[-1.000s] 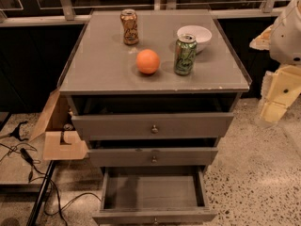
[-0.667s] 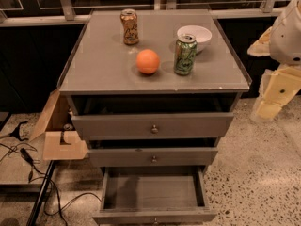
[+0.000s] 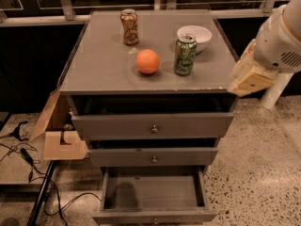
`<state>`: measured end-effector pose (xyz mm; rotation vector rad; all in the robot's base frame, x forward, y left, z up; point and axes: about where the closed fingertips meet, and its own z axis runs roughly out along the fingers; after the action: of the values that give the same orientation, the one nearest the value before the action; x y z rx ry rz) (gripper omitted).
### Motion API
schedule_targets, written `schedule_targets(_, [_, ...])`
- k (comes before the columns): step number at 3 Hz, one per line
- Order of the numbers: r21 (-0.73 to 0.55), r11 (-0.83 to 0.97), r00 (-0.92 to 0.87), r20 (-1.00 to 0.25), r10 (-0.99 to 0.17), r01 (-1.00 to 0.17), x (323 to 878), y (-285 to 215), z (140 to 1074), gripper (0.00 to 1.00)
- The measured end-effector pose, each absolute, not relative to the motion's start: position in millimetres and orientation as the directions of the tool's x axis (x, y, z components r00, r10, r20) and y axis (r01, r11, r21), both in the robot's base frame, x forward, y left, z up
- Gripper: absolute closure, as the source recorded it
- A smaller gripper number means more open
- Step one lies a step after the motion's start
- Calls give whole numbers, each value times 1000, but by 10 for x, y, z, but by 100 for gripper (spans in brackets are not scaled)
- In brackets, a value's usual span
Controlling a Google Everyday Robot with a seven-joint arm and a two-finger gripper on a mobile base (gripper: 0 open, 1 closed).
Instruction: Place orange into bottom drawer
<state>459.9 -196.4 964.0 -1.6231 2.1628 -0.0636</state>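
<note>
The orange (image 3: 148, 61) sits on top of the grey cabinet (image 3: 99, 69), near the middle, just left of a green can (image 3: 185, 54). The bottom drawer (image 3: 155, 193) is pulled out and nothing lies in it. My gripper (image 3: 250, 77) hangs at the end of the white arm, off the cabinet's right front corner, well above the top. It is well to the right of the orange and holds nothing that I can see.
An orange-brown patterned can (image 3: 129, 26) stands at the back of the top. A white bowl (image 3: 200, 34) sits behind the green can. The two upper drawers (image 3: 153, 126) are slightly open. A cardboard box (image 3: 59, 133) and cables (image 3: 28, 164) lie on the floor at the left.
The arm and gripper have moved left, closer to the cabinet's right front corner. The orange, the cans and the drawers have not moved.
</note>
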Motion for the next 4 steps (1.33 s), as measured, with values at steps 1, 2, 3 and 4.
schedule_targets(1, [-363,321,-167,-396,-903,-874,4935,-1777,9562,86])
schedule_targets(2, [-444,305,-83,-453,-887,-843,5288,-1588,9534,100])
schedule_targets(3, [-500,306,-16,-503,-864,-810,5671,-1388,9536,100])
schedule_targets(4, [-500,306,-16,-503,-864,-810,5671,-1388,9536,100])
